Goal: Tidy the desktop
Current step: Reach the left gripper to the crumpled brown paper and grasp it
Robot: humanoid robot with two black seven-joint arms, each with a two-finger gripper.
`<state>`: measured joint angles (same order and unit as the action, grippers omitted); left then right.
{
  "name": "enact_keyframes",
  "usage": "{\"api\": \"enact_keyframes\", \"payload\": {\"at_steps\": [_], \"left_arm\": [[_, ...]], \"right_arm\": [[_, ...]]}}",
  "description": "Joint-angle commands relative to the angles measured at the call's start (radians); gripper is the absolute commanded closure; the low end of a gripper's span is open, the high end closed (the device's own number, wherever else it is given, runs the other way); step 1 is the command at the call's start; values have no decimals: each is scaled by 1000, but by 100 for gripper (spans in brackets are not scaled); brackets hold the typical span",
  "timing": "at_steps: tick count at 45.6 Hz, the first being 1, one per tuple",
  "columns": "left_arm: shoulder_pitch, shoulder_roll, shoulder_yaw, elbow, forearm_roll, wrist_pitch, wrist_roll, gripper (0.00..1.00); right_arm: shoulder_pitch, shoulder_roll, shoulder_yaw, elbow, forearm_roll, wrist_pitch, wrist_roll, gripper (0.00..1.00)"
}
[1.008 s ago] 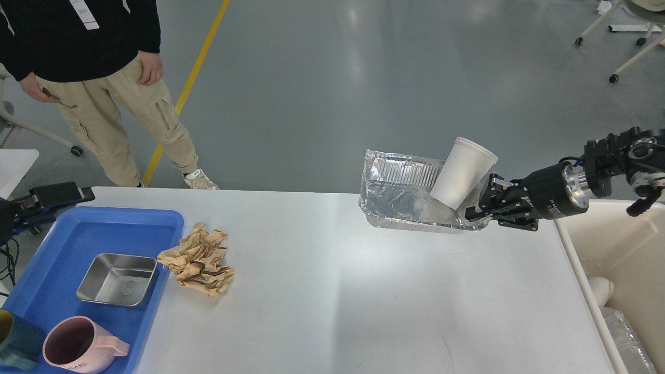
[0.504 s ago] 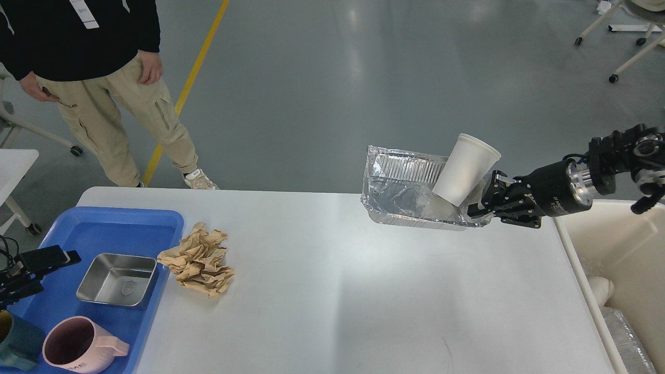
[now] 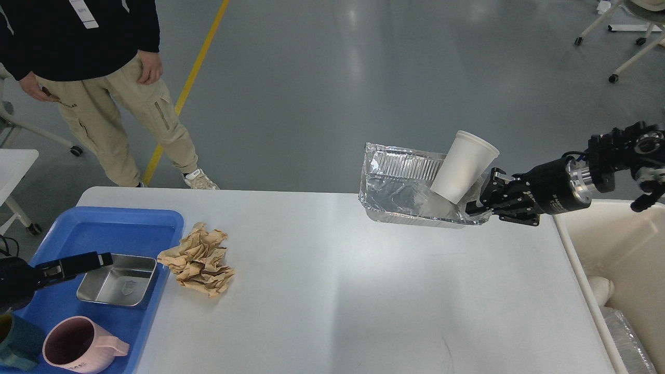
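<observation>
The white desktop (image 3: 337, 291) fills the lower view. Above its far right part my right gripper (image 3: 474, 208) is shut on the right end of a crumpled foil tray (image 3: 400, 200), held in the air. Inside that tray a white paper cup (image 3: 464, 166) leans tilted. A ball of crumpled brown paper (image 3: 200, 258) lies on the left part of the desktop. My left gripper (image 3: 98, 258) hangs over the blue tray (image 3: 130, 214), just left of a steel square dish (image 3: 118, 280). It is seen as one dark bar, so its fingers cannot be told apart.
The blue tray also holds a pink mug (image 3: 78, 345) and a teal cup (image 3: 15, 340). A cream bin (image 3: 623, 249) stands against the desktop's right edge. A person (image 3: 93, 78) stands beyond the far left corner.
My left gripper dropped from the tray's far left corner and then swung right, up to the steel dish. The foil tray with the cup rose slightly in my right gripper.
</observation>
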<state>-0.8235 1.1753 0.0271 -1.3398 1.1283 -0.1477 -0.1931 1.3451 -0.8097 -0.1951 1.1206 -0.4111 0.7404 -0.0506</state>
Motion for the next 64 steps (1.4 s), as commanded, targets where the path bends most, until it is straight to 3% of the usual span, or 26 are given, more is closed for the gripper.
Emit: {"api": "enact_keyframes", "payload": {"at_steps": [1, 6, 12, 21, 30, 57, 64], "left_arm": [[-58, -74, 10, 89, 76, -19, 1, 3], [-77, -135, 10, 163, 172, -27, -3, 3], [-80, -186, 11, 194, 339, -27, -51, 3], [-85, -235, 11, 243, 493, -27, -65, 3], [-103, -282, 27, 310, 636, -27, -106, 3], [-158, -476, 128, 425, 689, -27, -160, 3], [-158, -511, 152, 470, 689, -20, -193, 3]], "right_arm": [[-7, -6, 0, 1, 0, -1, 0, 100], [-7, -8, 3, 1, 0, 0, 0, 100], [-6, -6, 14, 1, 0, -1, 0, 100], [-6, -8, 16, 1, 0, 0, 0, 100], [-6, -9, 16, 1, 0, 0, 0, 100], [-4, -9, 22, 1, 0, -1, 0, 100], [-6, -26, 22, 1, 0, -1, 0, 100]]}}
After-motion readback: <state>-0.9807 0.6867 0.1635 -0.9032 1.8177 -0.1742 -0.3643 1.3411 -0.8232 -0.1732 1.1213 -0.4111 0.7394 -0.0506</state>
